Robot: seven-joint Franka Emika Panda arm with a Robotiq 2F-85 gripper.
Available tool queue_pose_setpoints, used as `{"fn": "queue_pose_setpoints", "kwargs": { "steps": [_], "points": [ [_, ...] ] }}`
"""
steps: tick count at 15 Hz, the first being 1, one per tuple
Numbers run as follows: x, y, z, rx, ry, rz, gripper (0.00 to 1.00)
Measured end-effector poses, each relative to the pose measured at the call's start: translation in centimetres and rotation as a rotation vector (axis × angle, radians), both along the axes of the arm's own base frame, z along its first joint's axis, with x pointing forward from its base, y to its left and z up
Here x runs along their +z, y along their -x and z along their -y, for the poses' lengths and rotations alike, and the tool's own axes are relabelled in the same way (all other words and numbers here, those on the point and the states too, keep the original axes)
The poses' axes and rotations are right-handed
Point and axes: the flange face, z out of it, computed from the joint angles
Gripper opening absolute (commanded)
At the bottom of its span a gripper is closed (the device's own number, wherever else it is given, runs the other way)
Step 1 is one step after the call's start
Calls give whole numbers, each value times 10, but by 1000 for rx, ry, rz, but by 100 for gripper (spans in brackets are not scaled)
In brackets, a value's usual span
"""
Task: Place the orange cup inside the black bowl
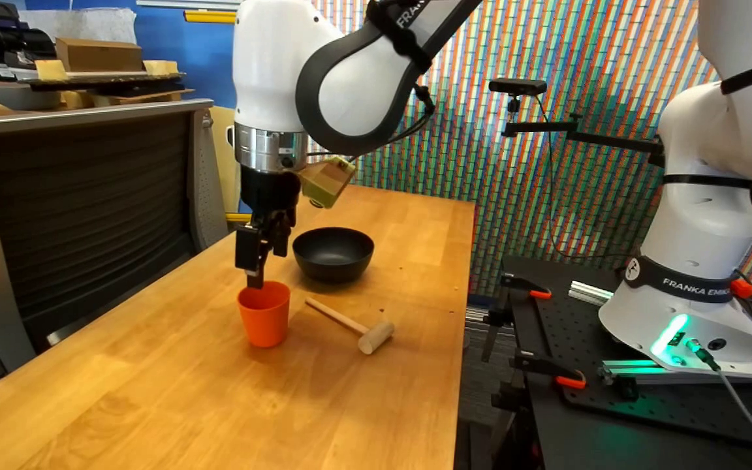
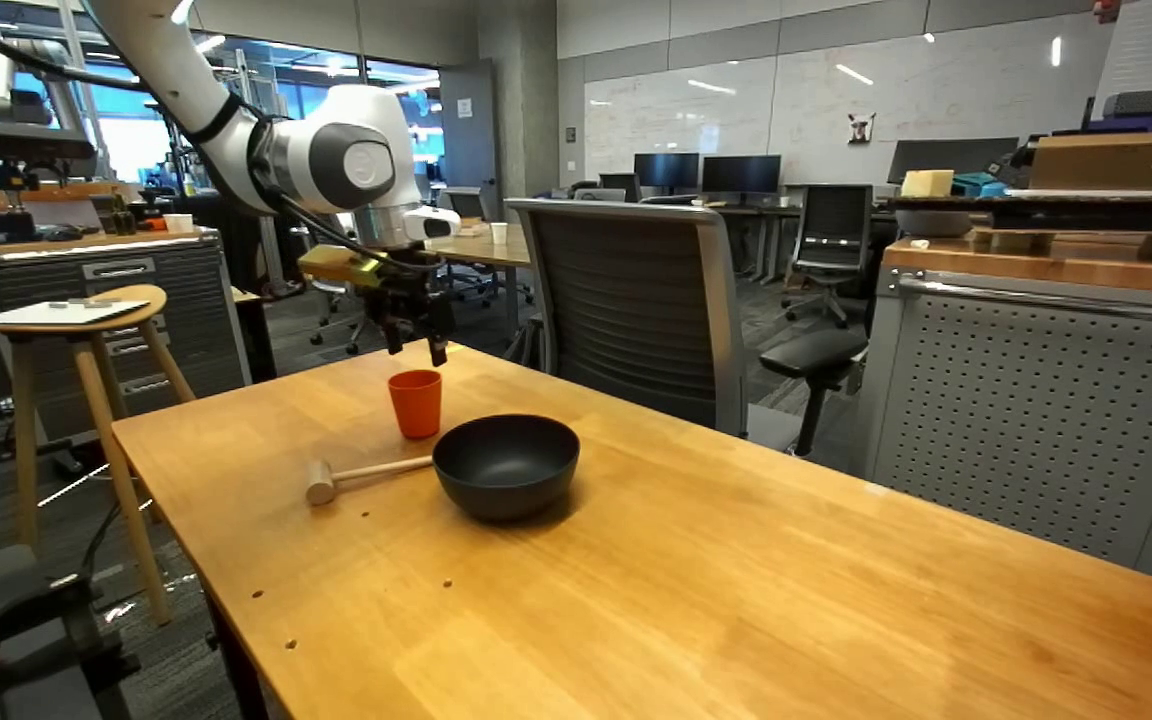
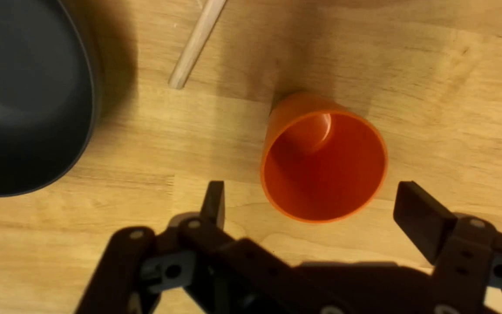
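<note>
A smooth orange cup (image 1: 265,320), slightly tapered, stands upright on a honey-coloured wooden bench (image 1: 350,418) with visible grain. Near it, apart, sits a round black bowl (image 2: 511,495), matte, with a plain rim. A pale wooden mallet (image 1: 350,322) with a thin rod handle and cylindrical head lies close by. Above the cup is the black hand (image 2: 416,350), released, its two blocky fingers (image 3: 423,218) spread; the wrist view shows the cup's round mouth between them, with a gap at either side. The arm (image 1: 268,72) has a smooth white shell. White capitals on a black band (image 1: 676,286) around its base read FRANKA EMIKA; similar lettering higher up is cut by the picture's edge. Beside the bench stands a chair (image 2: 636,320) with a ribbed back, and in an exterior view a wall (image 1: 598,59) carries narrow multicoloured strips.
</note>
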Motion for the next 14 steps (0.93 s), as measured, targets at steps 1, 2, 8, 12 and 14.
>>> {"fn": "queue_pose_setpoints", "kwargs": {
  "steps": [1, 2, 8, 12, 14],
  "points": [
    [-4, -7, 2, -7, 7, -14, 100],
    [-9, -13, 5, -14, 14, -30, 100],
    [-41, -24, 12, -48, -5, -133, 42],
    [-59, -24, 3, -58, -63, -172, 12],
    [-64, -24, 1, -66, -84, -184, 9]
  ]
}}
